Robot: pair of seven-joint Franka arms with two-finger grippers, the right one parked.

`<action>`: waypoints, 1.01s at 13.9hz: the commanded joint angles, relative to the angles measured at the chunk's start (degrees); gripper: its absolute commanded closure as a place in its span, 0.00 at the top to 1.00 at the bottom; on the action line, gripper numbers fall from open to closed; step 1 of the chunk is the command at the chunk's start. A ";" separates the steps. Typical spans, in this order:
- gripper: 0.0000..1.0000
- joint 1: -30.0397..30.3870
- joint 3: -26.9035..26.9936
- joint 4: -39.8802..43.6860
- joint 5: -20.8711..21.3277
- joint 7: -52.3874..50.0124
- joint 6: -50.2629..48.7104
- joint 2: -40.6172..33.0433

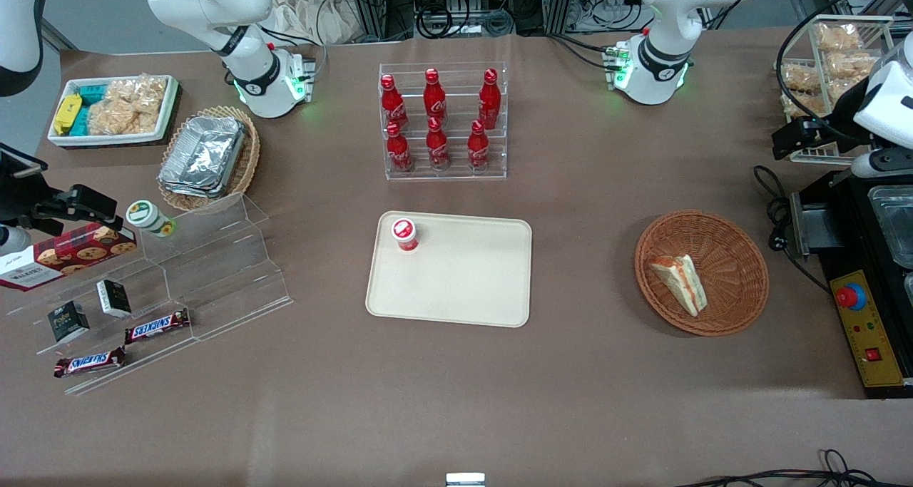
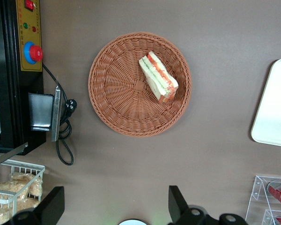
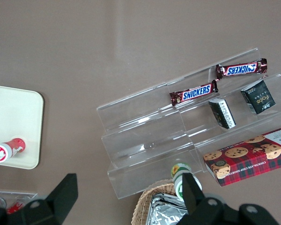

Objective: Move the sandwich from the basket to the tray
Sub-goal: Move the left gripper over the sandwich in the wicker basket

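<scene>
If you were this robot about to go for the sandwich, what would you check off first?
1. Sandwich lies in the basket, uncovered: ok.
2. Gripper open, hanging above bare table beside the basket: ok.
3. Gripper over the sandwich: not ok, not yet lined up.
4. Tray has bare room: ok.
5. Small red-capped cup stands in one tray corner: ok, avoid it.
6. Sandwich firm enough to pinch: cannot tell.

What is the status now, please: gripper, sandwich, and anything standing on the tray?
Gripper open, high above the table, clear of basket. Sandwich lying in basket, untouched. Tray holds one small red-capped cup at a corner.
</scene>
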 commanded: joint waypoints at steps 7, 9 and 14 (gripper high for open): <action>1.00 -0.40 0.32 0.65 -5.42 -8.82 2.06 5.90; 1.00 -0.40 0.24 -1.01 -5.53 -14.44 7.93 9.86; 1.00 -0.84 0.24 -1.72 -5.71 -21.04 20.86 23.75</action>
